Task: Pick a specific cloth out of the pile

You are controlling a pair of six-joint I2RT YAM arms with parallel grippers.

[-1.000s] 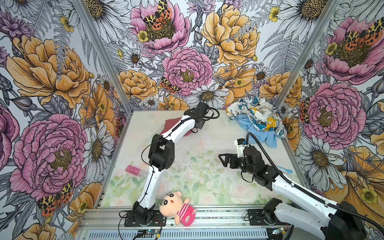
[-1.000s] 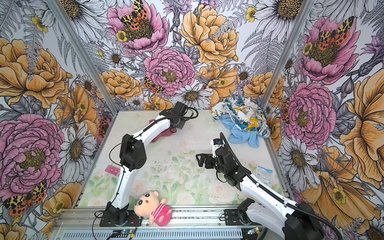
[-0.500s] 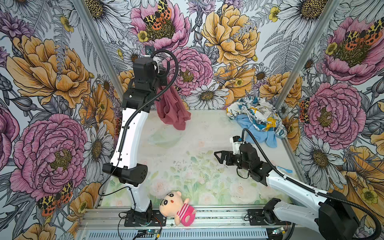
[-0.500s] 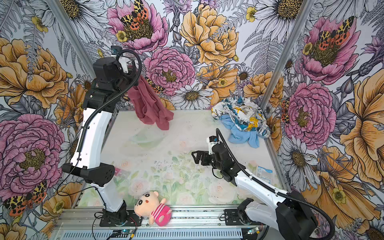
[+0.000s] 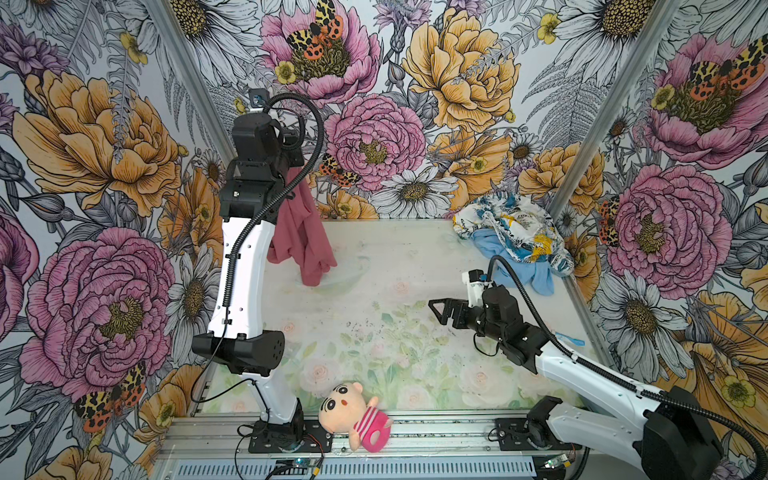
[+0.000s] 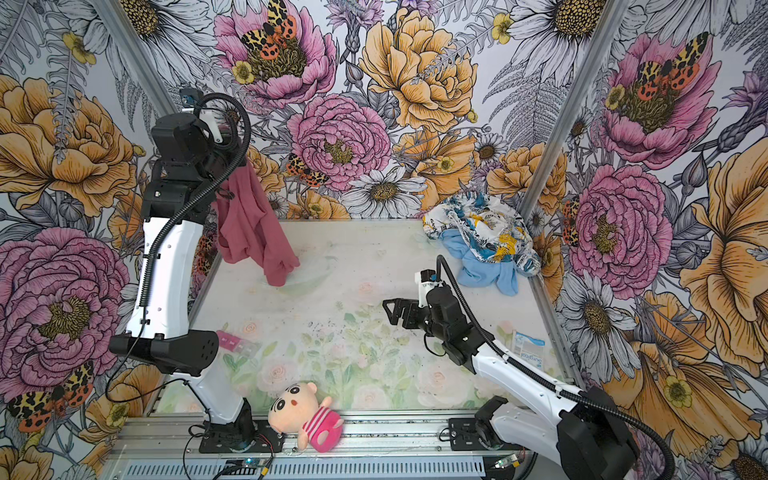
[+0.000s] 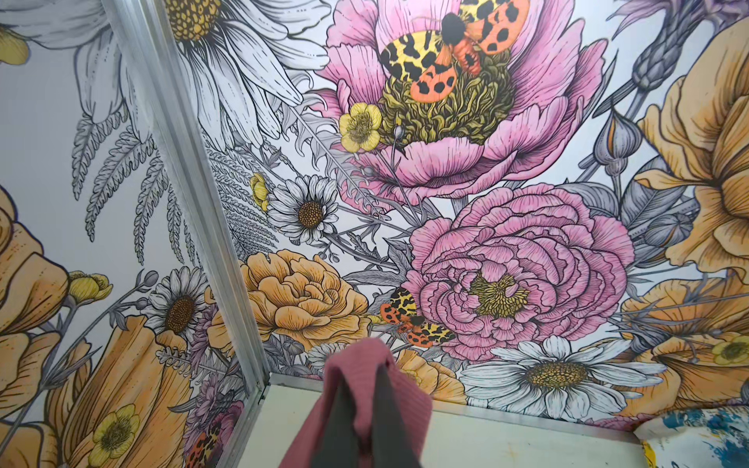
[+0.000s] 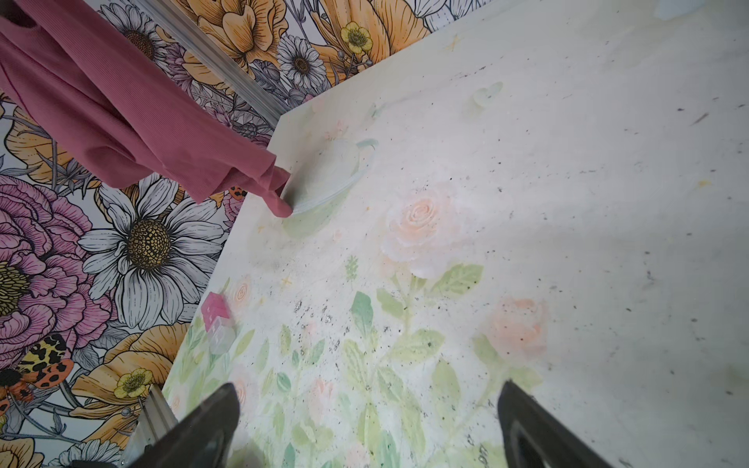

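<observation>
Your left fingers [image 7: 387, 413] pinch the cloth [image 5: 301, 232], which hangs by the far-left corner. Your right fingers [image 8: 206, 429] gape over bare tabletop [image 5: 395, 257]; the packet [image 6: 528, 349] print is unreadable.

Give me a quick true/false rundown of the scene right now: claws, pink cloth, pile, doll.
1. The left claw grips the pink cloth, which hangs from it in the air. True.
2. The right claw is shut on blue fabric. False: it is open and empty.
3. The pile lies in the far right corner, apart from the pink cloth. True.
4. The plush doll lies mid-table. False: it lies at the near edge.
</observation>
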